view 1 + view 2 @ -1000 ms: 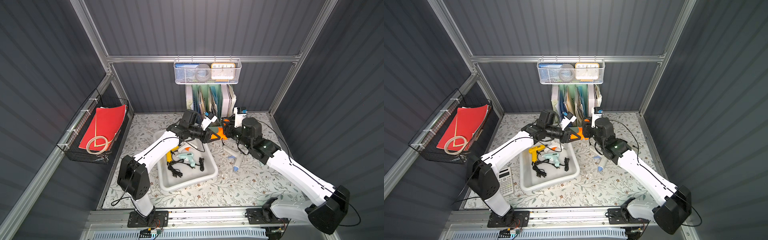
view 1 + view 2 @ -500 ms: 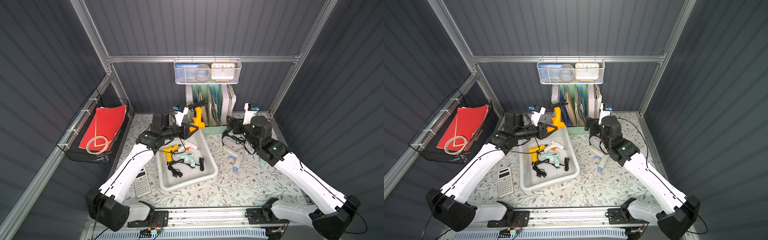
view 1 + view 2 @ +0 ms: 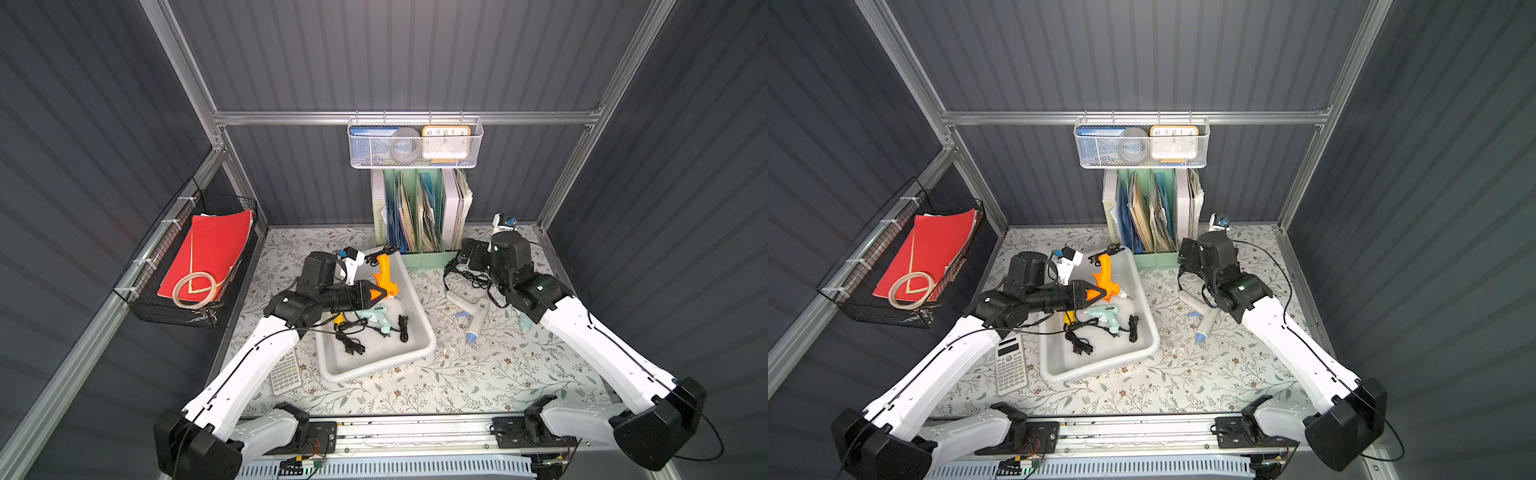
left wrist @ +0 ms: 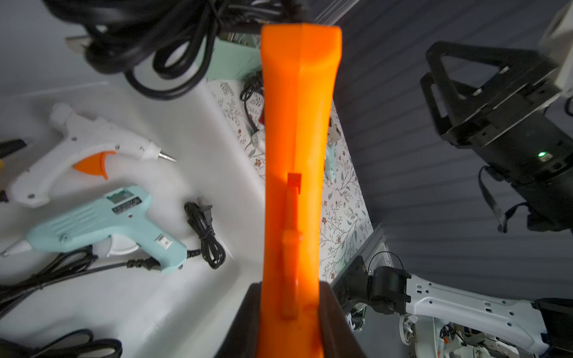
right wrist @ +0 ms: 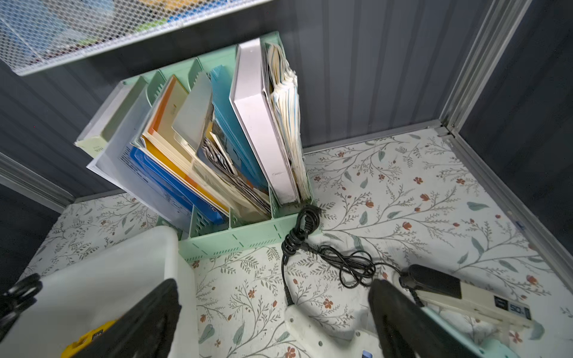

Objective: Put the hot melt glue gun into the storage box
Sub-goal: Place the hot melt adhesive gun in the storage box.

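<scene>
The left hand (image 3: 375, 293) clamps the orange glue gun (image 3: 384, 275) above the storage box (image 3: 376, 371); the right hand (image 5: 273, 313) hangs open and empty. Lower it well down, with the cord (image 3: 384, 250) inside the rim and clear of the other guns (image 3: 376, 316), then release.

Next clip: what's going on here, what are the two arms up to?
The left gripper is shut on an orange glue gun, held in the air above the far part of the white storage box, not yet set down. A mint glue gun and a white glue gun already lie inside. The right gripper is open and empty near the file holder, above a white-and-blue glue gun on the table.
</scene>
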{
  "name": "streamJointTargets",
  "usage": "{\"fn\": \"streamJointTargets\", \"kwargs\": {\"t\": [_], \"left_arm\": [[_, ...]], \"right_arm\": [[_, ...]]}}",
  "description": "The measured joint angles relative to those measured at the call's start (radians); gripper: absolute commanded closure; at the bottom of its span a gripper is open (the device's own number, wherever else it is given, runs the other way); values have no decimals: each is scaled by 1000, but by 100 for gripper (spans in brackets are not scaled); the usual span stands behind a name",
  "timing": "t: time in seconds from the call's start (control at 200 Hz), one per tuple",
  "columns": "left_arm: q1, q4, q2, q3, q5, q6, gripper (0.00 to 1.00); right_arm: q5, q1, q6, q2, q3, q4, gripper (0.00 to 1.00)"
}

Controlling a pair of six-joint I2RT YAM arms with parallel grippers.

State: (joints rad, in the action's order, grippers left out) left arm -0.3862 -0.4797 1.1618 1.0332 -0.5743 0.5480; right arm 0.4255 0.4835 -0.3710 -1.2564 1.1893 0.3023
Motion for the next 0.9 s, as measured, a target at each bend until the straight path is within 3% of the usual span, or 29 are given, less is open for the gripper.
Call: {"fn": "streamJointTargets", "kwargs": {"t": [0.255,0.65,0.901], "left_arm": [[0,36,108,-94,-88,29,100],[0,-42,336,-93,-175,-18,100],[0,-124,405,-64,-198,-66,87]], "right_arm": [[37,-37,-31,-10,0,85,1],[13,-154,-108,-11,-34,230,1],[0,-182,-126,-16,-58,311,1]]}}
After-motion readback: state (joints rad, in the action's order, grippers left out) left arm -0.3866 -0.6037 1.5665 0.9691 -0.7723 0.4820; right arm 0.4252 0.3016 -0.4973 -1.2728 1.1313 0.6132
